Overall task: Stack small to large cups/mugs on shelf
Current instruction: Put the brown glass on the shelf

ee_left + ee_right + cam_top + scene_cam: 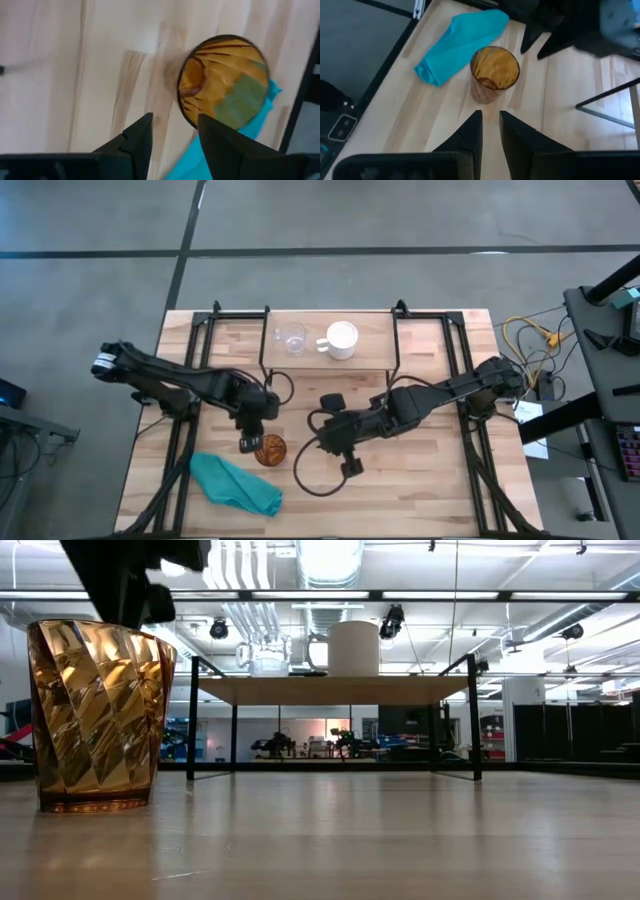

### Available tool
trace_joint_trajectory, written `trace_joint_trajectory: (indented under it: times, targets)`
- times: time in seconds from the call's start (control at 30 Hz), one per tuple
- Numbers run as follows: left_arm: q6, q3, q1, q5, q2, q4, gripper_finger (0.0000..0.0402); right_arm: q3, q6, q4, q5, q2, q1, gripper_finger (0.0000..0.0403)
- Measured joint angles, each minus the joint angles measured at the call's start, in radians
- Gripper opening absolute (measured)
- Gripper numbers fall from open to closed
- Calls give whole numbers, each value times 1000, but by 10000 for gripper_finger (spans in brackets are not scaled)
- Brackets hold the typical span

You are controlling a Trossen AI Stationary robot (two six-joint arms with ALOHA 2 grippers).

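Note:
The amber-brown patterned cup [271, 450] [98, 715] stands upright on its base on the table, near the front. My left gripper [250, 442] [175, 126] is open and hovers just above and to the left of the cup's rim, pointing down; I see no touch. My right gripper [335, 448] [491, 122] is slightly open and sits to the right of the cup, pointing at it across a gap. The clear glass cup [291, 338] and the white mug [341, 340] [353, 648] stand side by side on the shelf [372, 340] [330, 690].
A crumpled teal cloth [237, 483] [457, 45] lies on the table just front-left of the amber cup. The shelf's black legs [190, 720] stand at the far middle of the table. A black cable [300, 475] loops below the right gripper.

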State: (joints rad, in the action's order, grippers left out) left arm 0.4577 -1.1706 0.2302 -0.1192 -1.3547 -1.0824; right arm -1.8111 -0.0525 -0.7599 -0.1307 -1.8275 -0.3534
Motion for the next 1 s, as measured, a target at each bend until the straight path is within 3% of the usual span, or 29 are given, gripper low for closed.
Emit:
trace_joint_trajectory:
  times: [0.17, 1.0]
  targets:
    - [78, 33, 0, 5, -1, 62, 141, 0, 23, 17, 0, 0, 0, 59]
    - [113, 92, -1, 0, -6, 165, 141, 0, 26, 18, 0, -1, 0, 59]
